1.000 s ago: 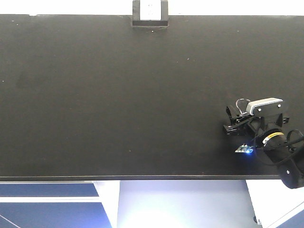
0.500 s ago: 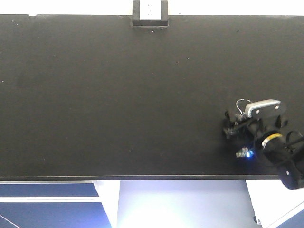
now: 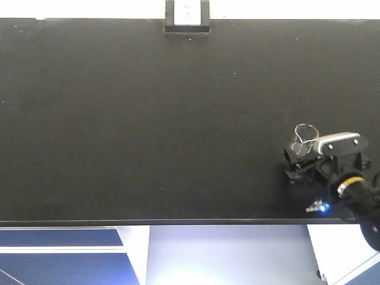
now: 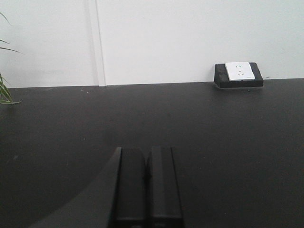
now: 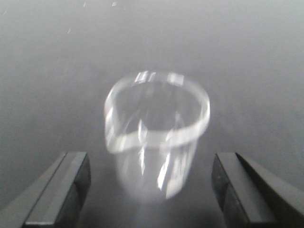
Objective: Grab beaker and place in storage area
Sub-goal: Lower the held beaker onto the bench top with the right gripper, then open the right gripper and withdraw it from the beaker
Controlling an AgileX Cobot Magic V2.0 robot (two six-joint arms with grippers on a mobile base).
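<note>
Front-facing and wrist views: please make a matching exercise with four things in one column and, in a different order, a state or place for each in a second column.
Things:
1. small clear glass beaker
2. left tool
3. right tool
4. small black-and-white box

States or places:
A. fingers pressed together
B. at the rear edge of the matte black benchtop
C. standing between two spread fingers, not gripped
D. fingers wide apart

Pairs: 1-C, 2-A, 3-D, 4-B

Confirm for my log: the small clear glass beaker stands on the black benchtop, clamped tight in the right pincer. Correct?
Not clamped. The right wrist view shows the right pincer open, fingers apart from the small clear glass beaker, which stands on the black benchtop.
</note>
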